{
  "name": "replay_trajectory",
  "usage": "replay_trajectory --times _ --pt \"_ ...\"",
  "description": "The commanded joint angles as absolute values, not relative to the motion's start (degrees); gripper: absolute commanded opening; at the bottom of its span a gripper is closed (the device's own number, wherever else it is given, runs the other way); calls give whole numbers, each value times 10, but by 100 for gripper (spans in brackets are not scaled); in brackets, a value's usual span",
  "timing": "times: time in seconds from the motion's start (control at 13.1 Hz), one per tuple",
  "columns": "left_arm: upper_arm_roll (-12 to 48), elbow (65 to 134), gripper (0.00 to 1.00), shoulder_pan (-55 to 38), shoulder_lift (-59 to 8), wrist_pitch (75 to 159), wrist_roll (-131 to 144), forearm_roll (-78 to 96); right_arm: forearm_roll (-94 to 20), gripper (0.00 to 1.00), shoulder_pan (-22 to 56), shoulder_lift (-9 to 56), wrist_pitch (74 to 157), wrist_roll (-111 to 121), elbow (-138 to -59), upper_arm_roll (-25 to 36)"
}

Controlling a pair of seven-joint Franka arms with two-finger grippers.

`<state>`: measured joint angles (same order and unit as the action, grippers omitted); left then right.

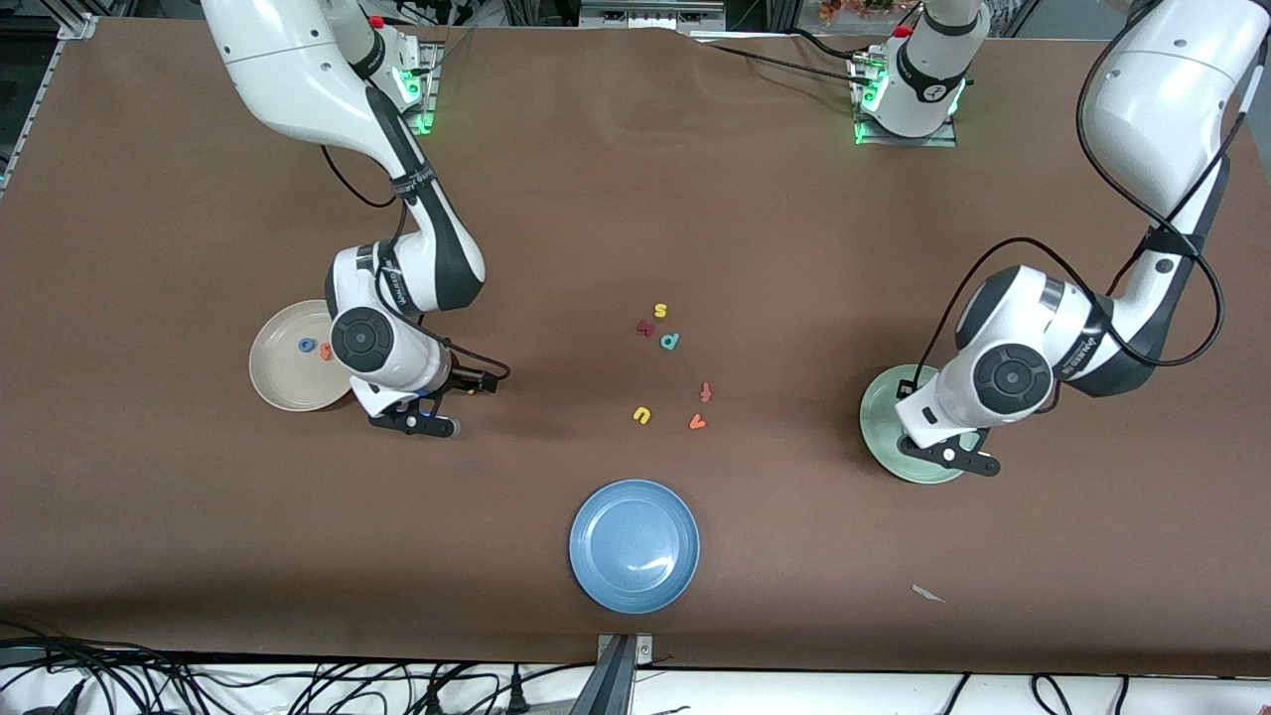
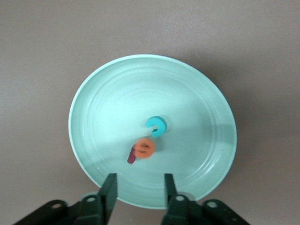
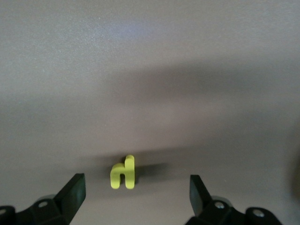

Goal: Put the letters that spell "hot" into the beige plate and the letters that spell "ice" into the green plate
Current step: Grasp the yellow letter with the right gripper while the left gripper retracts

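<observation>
The beige plate point(image 1: 270, 377) lies toward the right arm's end of the table and holds the blue o point(image 1: 306, 346) and the orange t point(image 1: 325, 350). Beside that plate my right gripper point(image 1: 413, 423) hangs low over the table, open, and in its wrist view point(image 3: 136, 192) the yellow h point(image 3: 123, 173) lies flat on the table between the spread fingers. My left gripper point(image 1: 948, 457) is over the green plate point(image 1: 882, 405); it stands open and empty point(image 2: 139, 192). On the green plate point(image 2: 103, 103) rest the teal c point(image 2: 156, 126), the orange e point(image 2: 145, 148) and the dark red i point(image 2: 131, 156).
A blue plate point(image 1: 634, 544) sits near the front camera at mid-table. Loose letters lie in the middle: yellow s point(image 1: 659, 312), a dark red one point(image 1: 645, 327), teal p point(image 1: 669, 341), orange f point(image 1: 706, 391), yellow u point(image 1: 641, 414), orange v point(image 1: 697, 422). A white scrap point(image 1: 928, 593) lies near the front edge.
</observation>
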<state>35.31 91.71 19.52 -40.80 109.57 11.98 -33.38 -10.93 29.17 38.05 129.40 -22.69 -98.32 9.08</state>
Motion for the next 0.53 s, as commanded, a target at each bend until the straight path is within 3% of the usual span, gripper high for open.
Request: replay_trajectory --times 0.0,0.23,0.46 --pt "365 915 100 198 -402 1093 111 -344 -122 97 292 392 1316 -231 -976 76" --pt "385 907 100 198 -368 1050 112 -311 -123 91 294 406 1321 -230 -976 74" --pt "391 906 100 199 -288 1020 113 -252 -123 76 293 410 1321 -224 -977 74"
